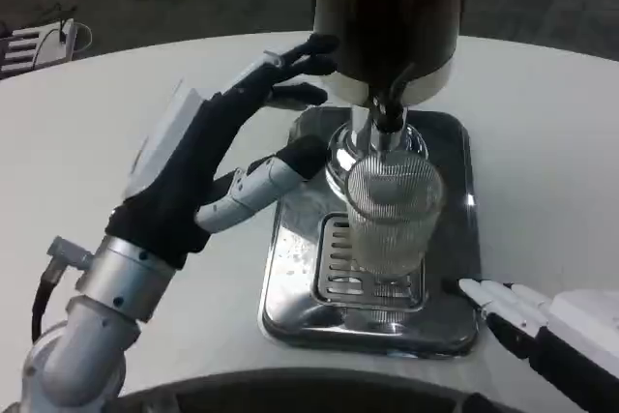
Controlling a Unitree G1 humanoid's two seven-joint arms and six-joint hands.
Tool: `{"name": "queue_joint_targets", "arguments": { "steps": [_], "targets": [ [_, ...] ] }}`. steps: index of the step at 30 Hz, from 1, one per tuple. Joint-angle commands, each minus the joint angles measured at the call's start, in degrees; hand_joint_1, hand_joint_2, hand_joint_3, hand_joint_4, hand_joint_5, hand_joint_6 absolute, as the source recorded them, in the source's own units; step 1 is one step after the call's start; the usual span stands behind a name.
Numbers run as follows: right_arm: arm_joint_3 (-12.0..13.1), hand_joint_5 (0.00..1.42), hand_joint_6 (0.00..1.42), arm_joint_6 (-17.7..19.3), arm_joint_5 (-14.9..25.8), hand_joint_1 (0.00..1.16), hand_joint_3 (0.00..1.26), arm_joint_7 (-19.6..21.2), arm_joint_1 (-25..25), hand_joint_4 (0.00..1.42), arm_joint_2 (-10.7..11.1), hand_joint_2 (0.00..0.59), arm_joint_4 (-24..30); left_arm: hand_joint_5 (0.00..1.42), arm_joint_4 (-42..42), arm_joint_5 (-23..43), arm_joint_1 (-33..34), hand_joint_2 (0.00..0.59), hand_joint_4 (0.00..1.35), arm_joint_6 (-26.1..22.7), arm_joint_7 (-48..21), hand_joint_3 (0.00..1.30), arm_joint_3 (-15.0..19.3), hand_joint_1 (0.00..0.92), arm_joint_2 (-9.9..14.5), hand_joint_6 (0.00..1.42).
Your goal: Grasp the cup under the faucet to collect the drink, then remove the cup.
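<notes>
Here the white table (87, 132) carries a drink dispenser (392, 16), a dark, tall body with a pale band at its foot, rising out of the top of the picture. Below it lies a shiny metal drip tray (290, 297) with a slotted grate in the middle. The left hand (208, 157) is raised over the table to the left of the dispenser, fingers spread and holding nothing; its upper fingertips reach to the dispenser's lower body, though whether they touch it I cannot tell, and the thumb points toward the cup. The cup (392, 215), clear and ribbed, stands upright on the grate, directly under the faucet (387, 113), with nothing gripping it. The right hand (527, 311) lies low at the tray's right front corner, pale fingers stretched toward the tray and holding nothing, with only part of it in the picture.

The step in hand looks like the left hand's approach to the faucet: the cup is in place under the faucet and no hand has closed on it yet. No stream of drink can be made out. The next move probably calls for the left hand to move in to the faucet above the cup and work it without tipping the cup.
</notes>
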State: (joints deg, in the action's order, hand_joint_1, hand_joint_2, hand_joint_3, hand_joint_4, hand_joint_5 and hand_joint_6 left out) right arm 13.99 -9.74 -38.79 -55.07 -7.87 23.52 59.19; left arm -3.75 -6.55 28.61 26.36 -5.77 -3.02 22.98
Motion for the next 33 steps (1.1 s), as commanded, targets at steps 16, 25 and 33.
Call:
{"name": "queue_joint_targets", "arguments": {
  "steps": [16, 25, 33],
  "targets": [
    [-1.4, 0.00, 0.10, -3.2, 0.8, 0.42, 0.00, 1.8, 0.3, 0.00, 1.9, 0.522, 0.8, 0.31, -8.0, 3.3, 14.7, 0.089, 0.20, -5.4, -13.8, 0.20, -3.9, 0.000, -6.5, 0.27],
    [-1.8, 0.00, 0.10, -4.9, 1.0, 0.42, 0.00, 1.8, 1.3, 0.00, 2.8, 0.519, 0.8, 0.23, -12.4, 1.0, 16.4, 0.078, 0.10, -6.0, -19.7, 0.11, -7.0, 0.000, -5.0, 0.20],
    [-1.6, 0.00, 0.10, -7.4, 3.2, 0.42, 0.00, 3.1, 1.5, 0.00, 3.9, 0.518, 0.6, 0.18, -14.7, -4.3, 18.0, 0.064, 0.06, -2.4, -19.5, 0.07, -9.8, 0.000, -3.2, 0.16]
  ]
}}
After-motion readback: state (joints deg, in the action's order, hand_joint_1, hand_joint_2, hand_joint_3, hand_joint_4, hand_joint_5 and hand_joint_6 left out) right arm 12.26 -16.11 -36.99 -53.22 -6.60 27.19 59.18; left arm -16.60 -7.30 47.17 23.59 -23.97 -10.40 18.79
